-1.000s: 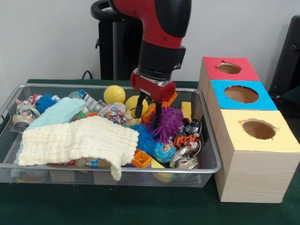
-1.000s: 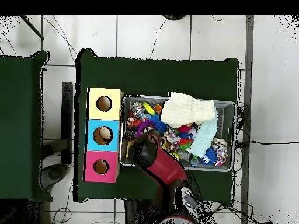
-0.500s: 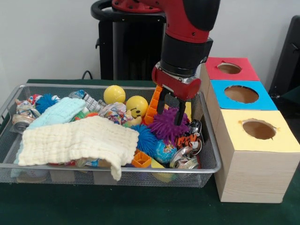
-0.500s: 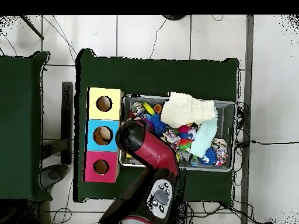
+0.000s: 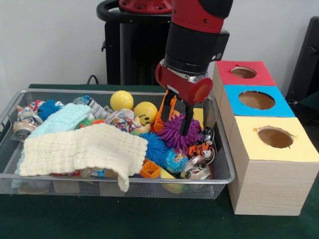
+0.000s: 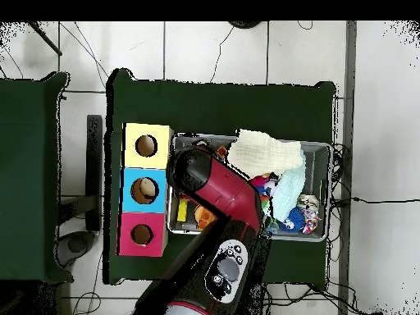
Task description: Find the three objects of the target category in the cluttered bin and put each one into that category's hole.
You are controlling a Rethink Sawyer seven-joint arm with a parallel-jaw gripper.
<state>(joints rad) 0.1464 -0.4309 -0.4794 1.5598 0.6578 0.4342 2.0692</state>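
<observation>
In the front view my gripper [image 5: 175, 122] hangs open over the right half of the wire bin [image 5: 114, 177]. Its two dark fingers [image 5: 185, 124] straddle the top of a purple spiky ball [image 5: 172, 138], one on each side, with nothing lifted. A blue spiky ball [image 5: 153, 146] lies just left of the purple one, and an orange plastic piece [image 5: 162, 113] stands behind the gripper. Two yellow balls [image 5: 121, 100] [image 5: 145, 112] sit further back. In the overhead view the red arm [image 6: 215, 190] covers the gripper and the bin's left part.
A cream cloth [image 5: 82, 149] drapes over the bin's front rim, with a pale blue cloth [image 5: 60, 119] behind it. Crushed cans [image 5: 198, 169] lie at the front right. Right of the bin stand the red [image 5: 244, 72], blue [image 5: 257, 100] and yellow [image 5: 275, 138] hole boxes.
The gripper swung right from beside the yellow ball to above the purple spiky ball, then shifted slightly left over it, ending higher. It stayed open throughout.
</observation>
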